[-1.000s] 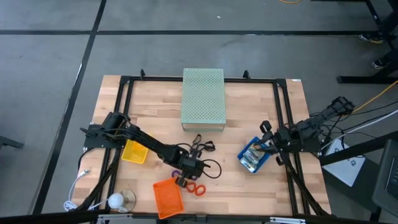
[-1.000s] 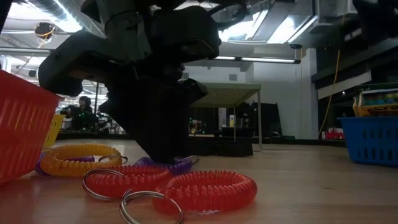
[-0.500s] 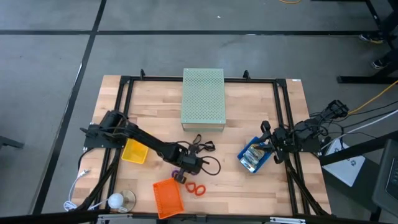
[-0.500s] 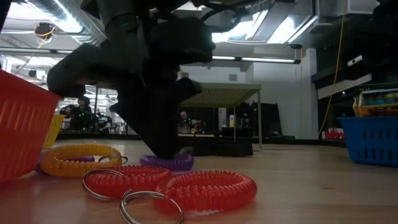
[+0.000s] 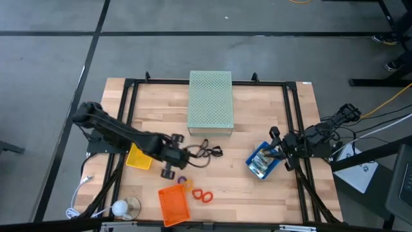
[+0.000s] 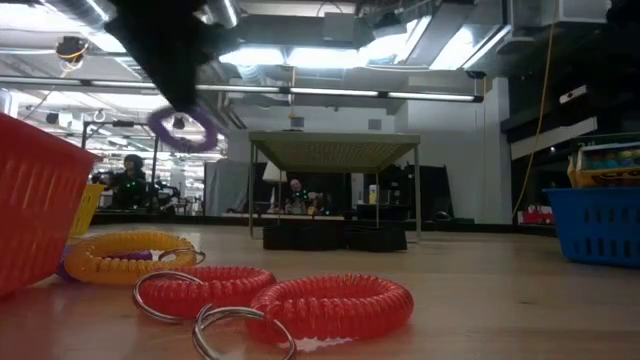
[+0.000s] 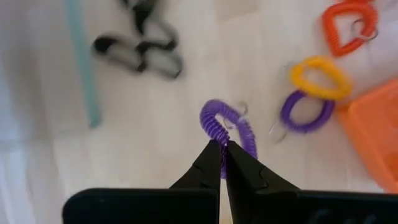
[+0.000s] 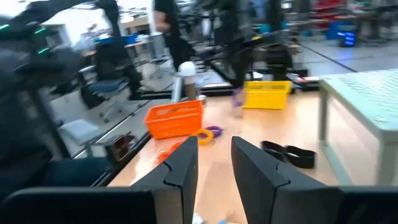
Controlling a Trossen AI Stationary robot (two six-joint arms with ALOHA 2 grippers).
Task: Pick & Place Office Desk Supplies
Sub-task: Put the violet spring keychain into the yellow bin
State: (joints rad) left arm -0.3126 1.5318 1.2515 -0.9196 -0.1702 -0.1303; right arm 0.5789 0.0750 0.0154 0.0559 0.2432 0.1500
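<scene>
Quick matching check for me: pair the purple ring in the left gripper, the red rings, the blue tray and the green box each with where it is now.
1. purple ring
2. red rings
3. blue tray
4. green box

A. far middle of the table
B. in front of the right gripper
C. lifted, pinched by the left gripper
D. on the table beside the orange tray

Pairs: 1-C, 2-D, 3-B, 4-A

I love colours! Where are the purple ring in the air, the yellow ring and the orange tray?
purple ring [image 7: 227, 127], left wrist view, its coil
yellow ring [image 6: 128, 256], low view, front coil
orange tray [image 5: 173, 205], high view, its floor
</scene>
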